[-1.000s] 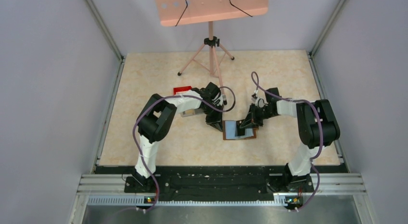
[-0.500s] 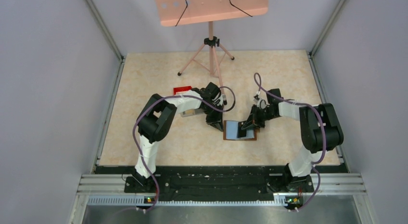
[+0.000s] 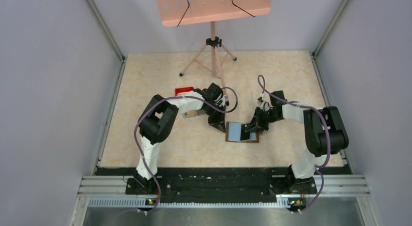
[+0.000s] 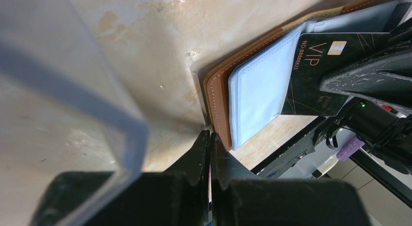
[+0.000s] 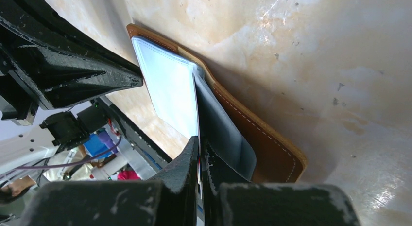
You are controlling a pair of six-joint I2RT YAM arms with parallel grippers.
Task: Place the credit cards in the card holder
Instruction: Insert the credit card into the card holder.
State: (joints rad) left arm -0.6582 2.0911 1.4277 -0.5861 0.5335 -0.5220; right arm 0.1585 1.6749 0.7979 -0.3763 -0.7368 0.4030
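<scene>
The card holder lies open at the table's middle, brown leather with a pale blue inside. My right gripper is shut on a black VIP credit card, held on edge with its end in the holder's right-hand pocket. In the right wrist view the card shows as a thin line between the jaws. My left gripper is shut and empty, its tip down at the holder's left brown edge. No other cards show.
A clear plastic box lies under the left arm and fills the left of the left wrist view. A small red tray sits behind it. A pink music stand's tripod stands at the back.
The right arm's elbow has swung slightly right while its gripper stays at the holder with the card. The left arm has not moved.
</scene>
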